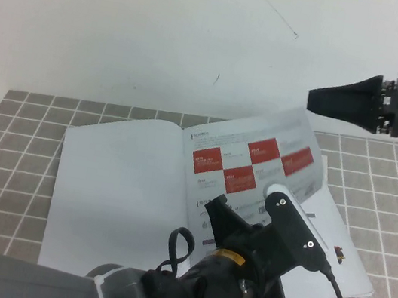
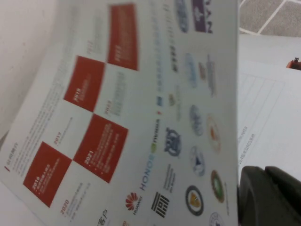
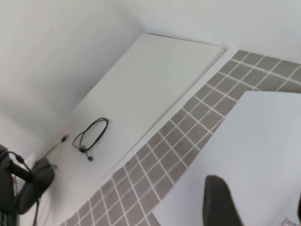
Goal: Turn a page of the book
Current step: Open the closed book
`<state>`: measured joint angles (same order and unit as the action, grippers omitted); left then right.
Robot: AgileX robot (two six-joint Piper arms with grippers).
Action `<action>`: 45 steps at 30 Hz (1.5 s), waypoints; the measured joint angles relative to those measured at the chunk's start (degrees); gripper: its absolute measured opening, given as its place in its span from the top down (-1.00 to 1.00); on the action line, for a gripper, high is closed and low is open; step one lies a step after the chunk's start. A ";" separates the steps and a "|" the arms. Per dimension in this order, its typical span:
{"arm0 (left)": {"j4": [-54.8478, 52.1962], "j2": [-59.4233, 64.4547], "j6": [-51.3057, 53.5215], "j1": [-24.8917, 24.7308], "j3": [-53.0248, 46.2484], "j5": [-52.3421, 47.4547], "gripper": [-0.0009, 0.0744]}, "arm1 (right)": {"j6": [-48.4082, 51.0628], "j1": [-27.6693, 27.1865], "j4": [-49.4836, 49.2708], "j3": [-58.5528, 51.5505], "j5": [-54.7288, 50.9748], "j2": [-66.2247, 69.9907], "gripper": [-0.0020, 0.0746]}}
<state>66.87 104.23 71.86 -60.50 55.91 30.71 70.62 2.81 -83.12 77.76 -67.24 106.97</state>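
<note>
The book (image 1: 122, 197) lies open on the tiled surface (image 1: 5, 162), its blank left leaf flat and reaching toward the surface's left edge. Just right of the spine, the page (image 1: 253, 166) with the red checker is lifted off the stack, its outer edge raised. The left end effector (image 1: 249, 215) sits low at the near edge, under or against that raised sheet; whether its fingers are pinching the paper I cannot tell. To turn it well, I judge the sheet should be carried in an arc over the spine, keeping hold near the free edge so the glossy paper neither creases nor slips back. The right end effector (image 1: 316, 100) hovers above the far right corner, fingers spread, holding nothing. No containers are present.
</note>
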 joint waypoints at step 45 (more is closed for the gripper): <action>7.22 1.91 9.47 40.88 0.59 -49.97 0.99 | 6.30 -1.23 9.87 -22.85 27.90 -0.79 0.31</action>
<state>74.08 106.15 81.33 -19.62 56.50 -19.26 76.93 1.58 -73.26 54.91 -39.34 106.18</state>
